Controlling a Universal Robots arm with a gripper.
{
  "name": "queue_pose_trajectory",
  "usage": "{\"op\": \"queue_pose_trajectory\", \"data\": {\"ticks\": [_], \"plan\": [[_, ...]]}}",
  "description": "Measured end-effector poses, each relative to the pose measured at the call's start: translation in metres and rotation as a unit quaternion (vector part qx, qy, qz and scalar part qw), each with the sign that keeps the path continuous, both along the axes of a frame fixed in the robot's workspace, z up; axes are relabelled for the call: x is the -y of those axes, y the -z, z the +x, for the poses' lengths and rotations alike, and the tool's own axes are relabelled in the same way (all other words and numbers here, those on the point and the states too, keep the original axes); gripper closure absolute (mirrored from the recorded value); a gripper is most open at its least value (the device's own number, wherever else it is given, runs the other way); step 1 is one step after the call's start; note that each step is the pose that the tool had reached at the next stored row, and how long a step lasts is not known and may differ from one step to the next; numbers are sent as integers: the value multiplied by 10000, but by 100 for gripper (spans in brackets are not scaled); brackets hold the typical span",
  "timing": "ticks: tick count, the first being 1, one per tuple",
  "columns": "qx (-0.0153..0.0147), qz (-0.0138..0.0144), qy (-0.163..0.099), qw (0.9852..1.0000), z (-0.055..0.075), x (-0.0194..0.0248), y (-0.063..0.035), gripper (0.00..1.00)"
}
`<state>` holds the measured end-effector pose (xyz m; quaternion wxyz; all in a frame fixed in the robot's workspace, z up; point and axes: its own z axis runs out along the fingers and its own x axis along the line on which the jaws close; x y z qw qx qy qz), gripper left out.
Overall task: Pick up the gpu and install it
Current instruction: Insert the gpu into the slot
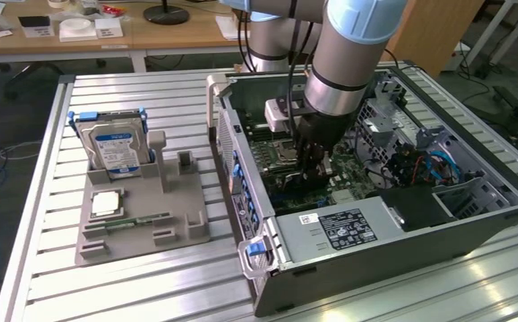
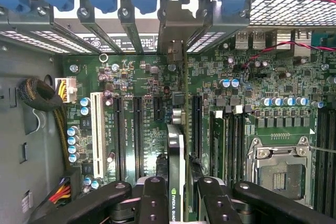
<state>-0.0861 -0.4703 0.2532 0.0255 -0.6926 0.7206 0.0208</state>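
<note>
The gripper [image 2: 177,195] is deep inside the open computer case [image 1: 402,248], its fingers [image 2: 153,198] closed on both faces of the gpu [image 2: 177,171]. The card stands on edge just ahead of the fingertips, above the motherboard [image 2: 241,103], its metal bracket [image 2: 175,30] near the rear slot covers.

Even, bright daylight is cast across the slatted metal table [image 1: 474,282], where white glare is seen near the exterior view's right. The computer case [image 1: 474,221] interior is left dimmer. In the wrist view the motherboard [image 2: 252,82] is rendered sharply, the near gripper fingers [image 2: 153,203] perhaps slightly softened
</note>
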Motion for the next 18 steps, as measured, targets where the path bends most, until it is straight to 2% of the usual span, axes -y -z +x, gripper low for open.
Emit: {"op": "queue_pose_trajectory", "data": {"ticks": [18], "plan": [[0, 1, 1, 10000, -24, 0, 19, 74]]}}
